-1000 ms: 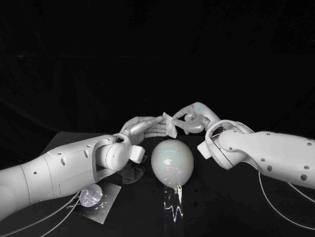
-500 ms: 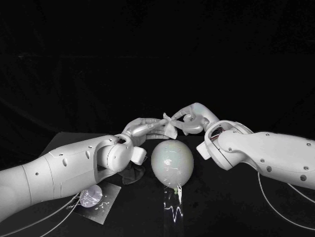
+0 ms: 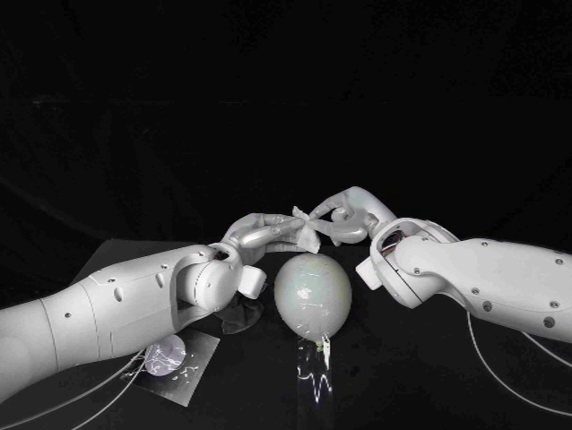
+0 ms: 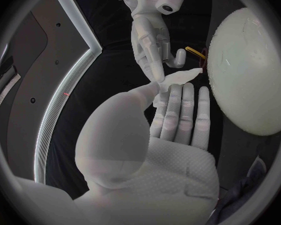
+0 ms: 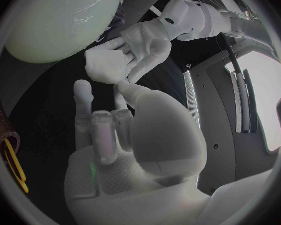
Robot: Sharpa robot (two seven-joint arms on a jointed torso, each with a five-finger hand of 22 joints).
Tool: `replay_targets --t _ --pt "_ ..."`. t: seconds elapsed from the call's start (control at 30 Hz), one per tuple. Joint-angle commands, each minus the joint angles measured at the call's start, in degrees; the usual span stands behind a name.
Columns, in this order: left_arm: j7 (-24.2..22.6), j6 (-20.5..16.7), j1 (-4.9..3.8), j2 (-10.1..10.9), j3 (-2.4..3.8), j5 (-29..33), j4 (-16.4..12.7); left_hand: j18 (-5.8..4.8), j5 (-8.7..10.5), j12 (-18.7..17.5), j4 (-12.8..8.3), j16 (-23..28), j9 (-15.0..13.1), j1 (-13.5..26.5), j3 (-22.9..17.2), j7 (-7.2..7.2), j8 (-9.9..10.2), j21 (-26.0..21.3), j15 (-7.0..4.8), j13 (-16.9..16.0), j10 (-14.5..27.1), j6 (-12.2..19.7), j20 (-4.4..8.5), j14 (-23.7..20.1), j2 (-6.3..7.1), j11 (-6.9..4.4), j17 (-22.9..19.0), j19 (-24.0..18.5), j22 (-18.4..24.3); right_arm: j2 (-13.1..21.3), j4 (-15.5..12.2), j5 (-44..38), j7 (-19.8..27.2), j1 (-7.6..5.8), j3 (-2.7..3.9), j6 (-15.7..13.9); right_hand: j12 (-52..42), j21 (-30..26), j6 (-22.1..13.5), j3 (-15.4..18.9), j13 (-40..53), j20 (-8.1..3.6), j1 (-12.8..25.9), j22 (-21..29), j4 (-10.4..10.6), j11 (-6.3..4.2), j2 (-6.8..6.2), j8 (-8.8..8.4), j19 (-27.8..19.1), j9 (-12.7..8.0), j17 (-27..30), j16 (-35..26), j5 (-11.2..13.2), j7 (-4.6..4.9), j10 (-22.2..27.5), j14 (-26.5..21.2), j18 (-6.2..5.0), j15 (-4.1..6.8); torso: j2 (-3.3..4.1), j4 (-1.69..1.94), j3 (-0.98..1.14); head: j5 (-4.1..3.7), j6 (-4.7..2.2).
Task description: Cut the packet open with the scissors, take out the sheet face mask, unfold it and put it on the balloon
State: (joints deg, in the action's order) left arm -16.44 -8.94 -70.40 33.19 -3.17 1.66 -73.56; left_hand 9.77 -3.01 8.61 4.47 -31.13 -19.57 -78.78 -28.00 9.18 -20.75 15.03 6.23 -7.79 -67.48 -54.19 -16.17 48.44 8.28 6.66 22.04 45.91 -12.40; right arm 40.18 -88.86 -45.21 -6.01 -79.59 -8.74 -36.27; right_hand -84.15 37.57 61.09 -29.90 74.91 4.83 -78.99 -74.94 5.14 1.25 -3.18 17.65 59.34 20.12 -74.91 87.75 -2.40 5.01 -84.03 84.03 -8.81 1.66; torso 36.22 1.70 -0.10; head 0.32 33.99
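Silvery packet (image 3: 179, 357) lies flat on the black table (image 3: 403, 381) under my left forearm, so I judge the cutting and the taking out are done and the unfolding is in hand. My left hand (image 3: 263, 236) is raised behind the balloon and pinches the sheet face mask (image 3: 307, 231), a white folded wad, between thumb and flat fingers. The balloon (image 3: 313, 290) lies on the table just below and in front of the mask, apart from it. My right hand (image 3: 351, 215) reaches in from the other side, a fingertip at the mask's upper corner and the thumb meeting it. Whether it has any grip there, I cannot tell.

Next, I think the right hand must catch a loose layer and draw it away from the left, gently, since the wet sheet may cling to itself or tear.

From the head view the mask is a small white flap between the hands. The left wrist view shows the right fingertip touching the mask's edge. The right wrist view shows the wad bunched in the left hand's pinch, and a yellow loop (image 5: 13, 160) on the table, probably a scissors handle.
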Motion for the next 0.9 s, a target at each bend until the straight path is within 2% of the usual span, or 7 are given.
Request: replay_targets --t 0.03,0.1,0.4,0.47,0.63,0.77,0.9 --pt "-1.75 1.13 -0.09 -0.22 0.08 0.08 -0.04 0.66 0.21 0.52 -0.41 -0.57 -0.14 -1.09 -0.39 -0.29 -0.49 -0.24 -0.56 -0.14 -0.68 -0.98 0.07 0.18 -0.46 -0.35 0.17 0.81 0.05 -0.17 0.02 -1.34 -0.16 -0.01 0.01 1.04 0.23 -0.18 0.35 -0.38 9.54 -0.12 0.1 -1.99 -0.13 -0.42 0.59 0.32 -0.06 1.55 -9.54 0.27 -0.37 0.09 -3.27 3.35 -1.01 0.38 0.02 0.0 0.01 0.02 0.08" --pt "-1.97 1.35 -0.09 -0.24 0.08 0.14 -0.01 0.69 0.23 1.25 -1.16 -1.31 -0.34 -2.25 -0.59 -0.84 -1.25 0.04 -0.95 -0.38 -1.75 -2.36 0.31 0.8 -1.41 -0.94 0.37 1.61 -0.02 -0.25 0.05 -1.41 -0.16 -0.01 0.01 0.95 0.24 -0.23 0.33 -0.41 9.53 -0.12 0.13 -1.97 -0.14 -0.42 0.58 0.33 -0.1 1.56 -9.44 0.24 -0.37 0.1 -3.26 3.3 -1.02 0.37 0.01 -0.01 0.0 0.01 0.14" --pt "-2.17 1.71 -0.09 -0.33 0.08 0.23 0.07 0.67 0.24 1.73 -1.54 -1.83 -0.46 -2.57 -0.27 -1.2 -1.77 0.16 -1.21 -0.53 -2.41 -3.21 0.48 1.19 -1.87 -1.3 0.47 2.07 -0.03 -0.38 -0.02 -1.72 -0.14 0.0 0.0 0.78 0.24 -0.23 0.33 -0.41 9.53 -0.12 0.13 -1.97 -0.14 -0.42 0.58 0.33 -0.1 1.56 -9.44 0.24 -0.37 0.1 -3.26 3.3 -1.02 0.37 -0.02 -0.01 0.0 0.01 0.21" --pt "-2.16 1.72 -0.09 -0.36 0.08 0.24 0.07 0.67 0.24 1.95 -1.76 -2.06 -0.53 -2.74 -0.1 -1.33 -2.0 0.22 -1.35 -0.61 -2.71 -3.56 0.56 1.38 -2.02 -1.48 0.51 2.26 -0.05 -0.4 -0.03 -1.84 -0.16 0.0 0.0 0.81 0.24 -0.23 0.33 -0.41 9.53 -0.12 0.13 -1.97 -0.14 -0.42 0.58 0.33 -0.1 1.56 -9.44 0.24 -0.37 0.1 -3.26 3.3 -1.02 0.37 -0.01 -0.01 -0.01 0.1 -0.08" --pt "-2.31 1.29 -0.09 -0.42 0.09 0.25 0.06 0.69 0.24 2.74 -2.24 -2.8 -0.82 -3.04 0.36 -1.76 -2.68 0.56 -1.83 -0.96 -3.93 -4.38 0.82 2.2 -2.47 -2.06 0.68 2.92 -0.2 -0.5 0.05 -2.1 -0.3 0.0 0.0 1.04 0.35 -0.32 0.29 -0.47 9.43 -0.12 0.22 -1.94 -0.18 -0.41 0.53 0.35 -0.17 1.58 -9.41 0.22 -0.37 0.11 -3.21 3.29 -1.03 0.37 -0.03 -0.01 -0.01 0.16 -0.04" --pt "-2.61 0.27 -0.09 -0.43 0.09 0.26 0.03 0.71 0.24 3.6 -2.77 -3.47 -1.38 -3.51 0.04 -1.91 -3.24 1.64 -2.49 -1.46 -5.17 -4.37 1.48 3.57 -3.6 -2.54 0.71 4.18 -0.81 -0.48 0.05 -2.17 -0.19 0.01 0.0 1.02 0.43 -0.45 0.24 -0.52 9.36 -0.12 0.36 -1.9 -0.22 -0.39 0.46 0.37 -0.27 1.61 -9.24 0.16 -0.36 0.12 -3.18 3.2 -1.05 0.36 0.0 -0.02 0.0 0.18 0.07" --pt "-2.92 -1.03 -0.09 -0.33 0.09 0.26 -0.02 0.64 0.24 3.82 -3.07 -3.47 -1.79 -3.63 -0.16 -1.86 -3.52 2.17 -2.58 -1.68 -5.3 -4.12 1.8 3.8 -3.97 -2.56 0.58 4.48 -1.17 -0.3 -0.15 -2.01 0.35 0.02 -0.01 0.72 1.3 -0.94 -0.07 -0.76 8.61 -0.12 0.76 -1.75 -0.33 -0.33 0.35 0.39 -0.66 1.67 -8.5 -0.14 -0.36 0.19 -2.78 2.83 -1.12 0.32 0.0 -0.02 0.0 0.19 0.13"
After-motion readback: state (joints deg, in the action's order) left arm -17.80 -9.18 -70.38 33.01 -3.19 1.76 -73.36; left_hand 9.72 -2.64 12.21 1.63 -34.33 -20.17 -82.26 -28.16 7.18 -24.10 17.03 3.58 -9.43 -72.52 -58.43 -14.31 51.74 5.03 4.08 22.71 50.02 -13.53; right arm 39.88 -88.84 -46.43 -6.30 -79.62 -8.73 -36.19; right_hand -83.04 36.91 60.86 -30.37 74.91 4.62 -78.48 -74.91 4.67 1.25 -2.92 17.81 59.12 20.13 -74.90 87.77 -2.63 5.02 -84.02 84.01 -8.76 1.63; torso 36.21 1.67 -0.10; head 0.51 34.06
